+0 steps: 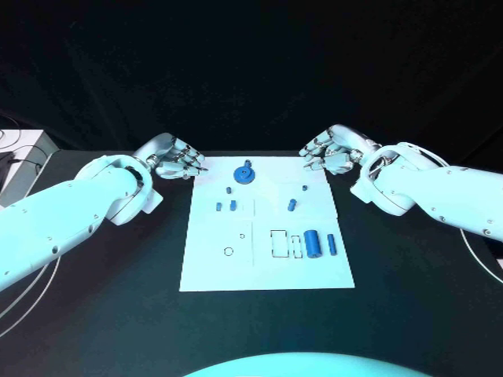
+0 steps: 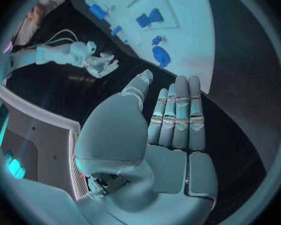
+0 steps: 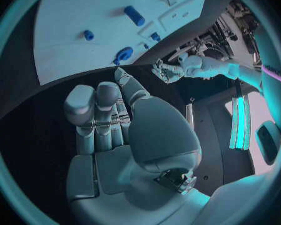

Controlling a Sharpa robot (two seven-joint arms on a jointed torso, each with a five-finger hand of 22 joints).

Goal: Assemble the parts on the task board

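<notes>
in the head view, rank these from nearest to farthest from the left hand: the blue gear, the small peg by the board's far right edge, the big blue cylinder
1. The blue gear, at the board's far edge, just beside the left hand.
2. The small peg, toward the far right.
3. The big blue cylinder, on the near right part.

The board [image 1: 207,271] is white, plain apart from thin dark outlines of small rectangles and circles. The parts on it are blue: a round gear [image 1: 244,174], a fat cylinder [image 1: 313,243], a thin peg [image 1: 332,244] beside it, and several small pins [image 1: 291,206]. The surface [image 1: 104,314] is black, as is the backdrop. Both arms are white; the left robot hand [image 1: 174,161] and right robot hand [image 1: 331,153] are silver.
</notes>
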